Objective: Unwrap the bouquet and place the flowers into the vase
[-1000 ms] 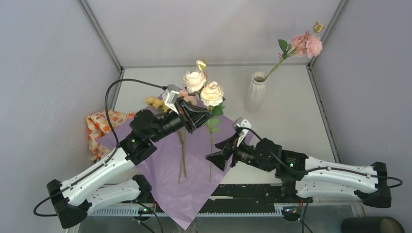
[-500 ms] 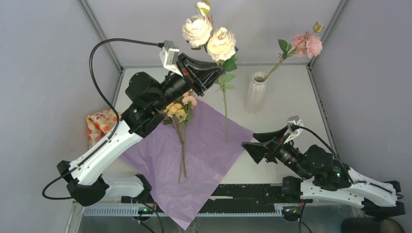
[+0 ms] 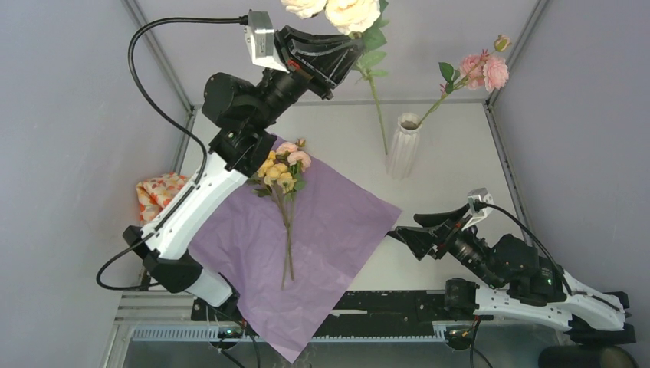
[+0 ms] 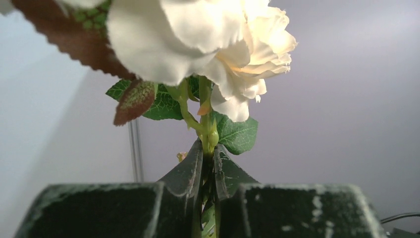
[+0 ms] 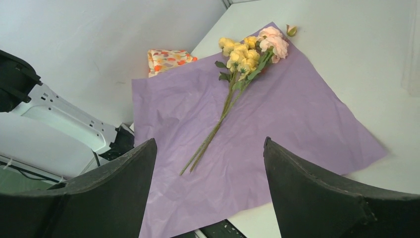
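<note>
Cream rose (image 3: pixel 352 11): held high above the far part of the table (image 3: pixel 460 176), blooms at the top edge of the top view. Two full, pale blooms with green leaves beneath. No damage seen.

Stem (image 3: pixel 377 107): long axis near upright, leaning slightly. Its lower end shows just left of the vase (image 3: pixel 403 147) in the top view. How high the end hangs above the vase mouth cannot be told.

Left gripper (image 3: pixel 354 52): closed on the stem just under the leaves; the wrist view shows the stem pinched between the two fingers.

Vase: white, ribbed, upright at the far side, below and to the right of the left gripper. One pink rose (image 3: pixel 487 70) stands in it, leaning right.

Judgement: the stem end must go right and over the narrow mouth, then down. The left arm is placed for this.

Right gripper (image 3: pixel 405 227): jaws wide apart, holding nothing, low at the near right, well apart from the vase.

Paper (image 3: pixel 329 222): lilac sheet spread flat, with loose flowers (image 3: pixel 282 169), yellow and pink, lying on it, stems toward the near edge.

Cloth (image 3: pixel 157 195): orange-patterned, at the left wall.
</note>
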### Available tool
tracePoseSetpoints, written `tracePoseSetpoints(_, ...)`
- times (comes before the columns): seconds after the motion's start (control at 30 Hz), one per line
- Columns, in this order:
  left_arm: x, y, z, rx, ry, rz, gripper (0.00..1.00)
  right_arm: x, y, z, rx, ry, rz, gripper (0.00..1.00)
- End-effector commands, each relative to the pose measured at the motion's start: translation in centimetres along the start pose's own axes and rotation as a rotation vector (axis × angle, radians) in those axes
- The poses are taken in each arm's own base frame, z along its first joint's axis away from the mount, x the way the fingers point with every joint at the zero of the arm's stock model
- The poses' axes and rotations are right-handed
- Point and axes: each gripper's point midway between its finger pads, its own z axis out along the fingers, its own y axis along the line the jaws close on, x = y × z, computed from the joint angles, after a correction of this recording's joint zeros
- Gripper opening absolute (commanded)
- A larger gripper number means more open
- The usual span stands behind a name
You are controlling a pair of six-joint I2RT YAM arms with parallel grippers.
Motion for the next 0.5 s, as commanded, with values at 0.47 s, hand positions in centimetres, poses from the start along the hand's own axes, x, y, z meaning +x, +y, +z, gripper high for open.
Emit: tracePoseSetpoints(0.47, -2.5, 7.5, 0.5, 0.213, -0.316, -0.108, 0.01, -1.6, -1.2, -0.4, 0.097, -0.005, -0.044, 0.88)
